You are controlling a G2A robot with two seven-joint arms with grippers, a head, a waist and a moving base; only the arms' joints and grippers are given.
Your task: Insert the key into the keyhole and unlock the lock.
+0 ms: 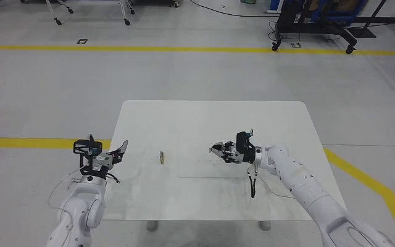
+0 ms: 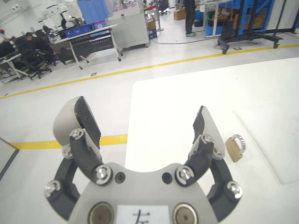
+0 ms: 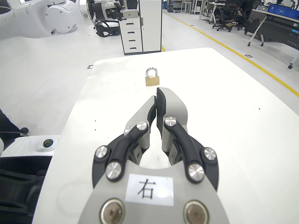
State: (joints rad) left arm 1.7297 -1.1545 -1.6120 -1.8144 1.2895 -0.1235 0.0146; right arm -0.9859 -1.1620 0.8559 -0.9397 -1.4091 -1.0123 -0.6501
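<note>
Jaws on the left gripper (image 1: 118, 154) stand spread wide at the edge of the table (image 1: 216, 117). Those on the right gripper (image 1: 216, 149) are pressed together over its middle. The padlock (image 1: 162, 157) sits between the two grippers, touching neither.

From the left wrist, the left gripper (image 2: 141, 108) gapes empty, and the padlock (image 2: 234, 149) lies just outside one finger, not between the pads.

From the right wrist, the right gripper (image 3: 156, 96) is closed; whether a key is pinched there I cannot tell. The padlock (image 3: 152, 78) stands straight ahead of its tips, shackle up, with no keyhole showing.

The left jaws should probably centre on the brass body and clamp it firmly, turning the keyhole toward the right tips before they approach.
</note>
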